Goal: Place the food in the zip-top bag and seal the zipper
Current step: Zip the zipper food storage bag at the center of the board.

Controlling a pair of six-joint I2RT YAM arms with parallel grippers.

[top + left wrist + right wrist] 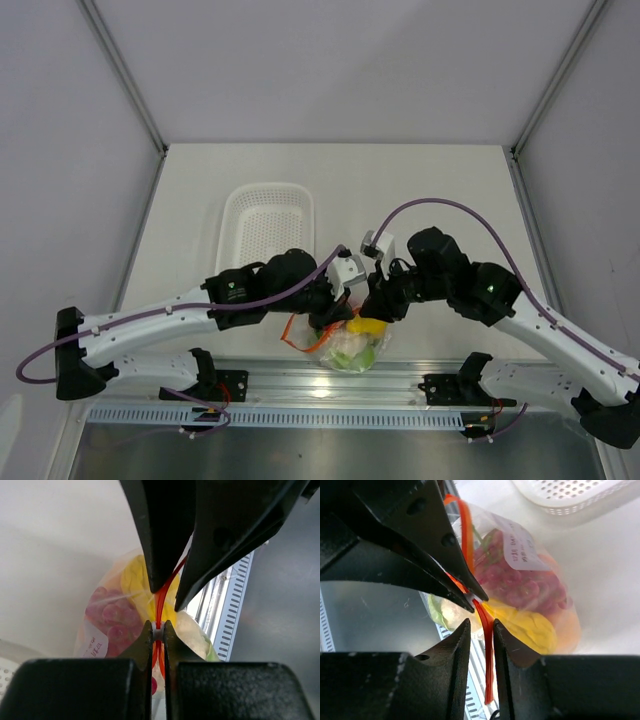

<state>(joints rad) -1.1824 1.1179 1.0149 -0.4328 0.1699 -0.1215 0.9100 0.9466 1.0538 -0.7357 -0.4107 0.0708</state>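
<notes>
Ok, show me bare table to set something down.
Free: the table right of the basket to the far wall, and the strip left of it. Crowded: near centre, where the left hand and right hand meet on the zipper of the bag.

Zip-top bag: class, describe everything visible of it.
The zip-top bag is a clear, crinkly plastic pouch with a white label, holding purple-red grapes, a yellow fruit and a green piece. It is at the table's near edge, by the metal rail. Its orange-red zipper is pinched by the left gripper; the right gripper straddles it.
</notes>
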